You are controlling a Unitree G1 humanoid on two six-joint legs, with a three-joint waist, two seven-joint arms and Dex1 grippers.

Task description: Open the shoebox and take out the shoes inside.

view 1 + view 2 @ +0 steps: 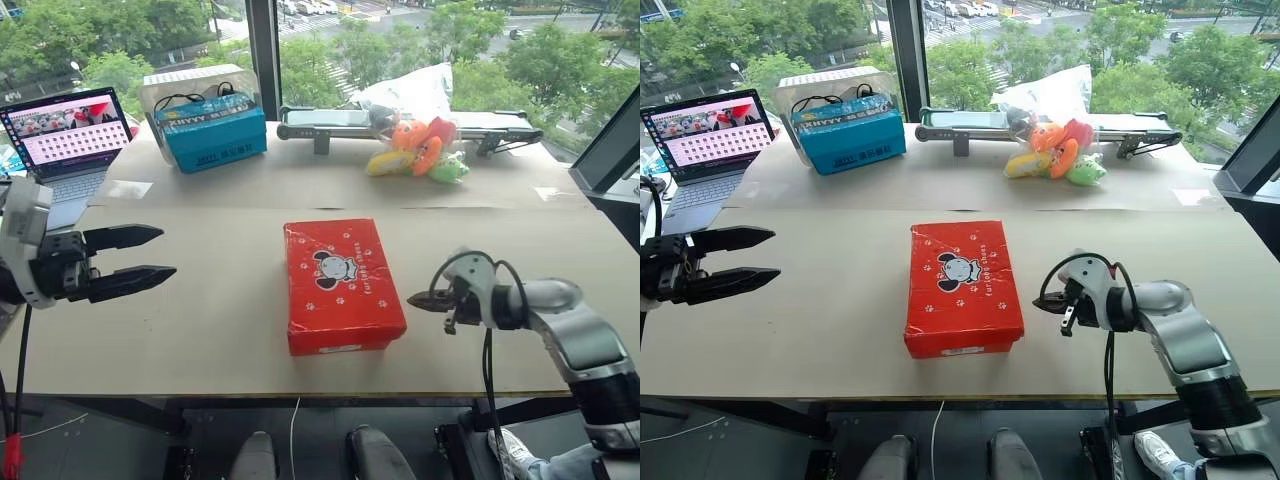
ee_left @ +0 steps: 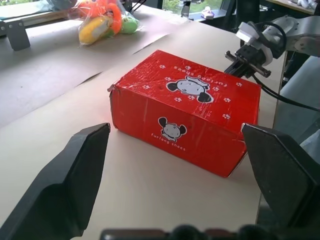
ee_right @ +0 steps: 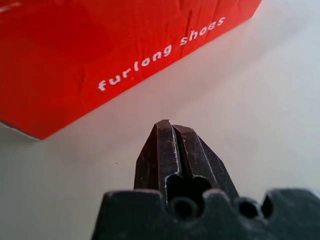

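Left eye view: lid-down red shoebox (image 1: 340, 283) sits mid-table, the clenched, empty right gripper (image 1: 418, 299) just off its 3 o'clock side, the left gripper (image 1: 150, 254) spread wide at 9 o'clock.

Pale table (image 1: 200, 330) before daylit windows (image 1: 330, 50), trees apparently outside.

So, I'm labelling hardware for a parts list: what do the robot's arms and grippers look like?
The left gripper has two black wedge-shaped fingers on a black mount with a white housing behind. The right gripper has matching black fingers, scuffed pale at the edges, on a white wrist piece with looping black cables, carried by a silver-grey arm.
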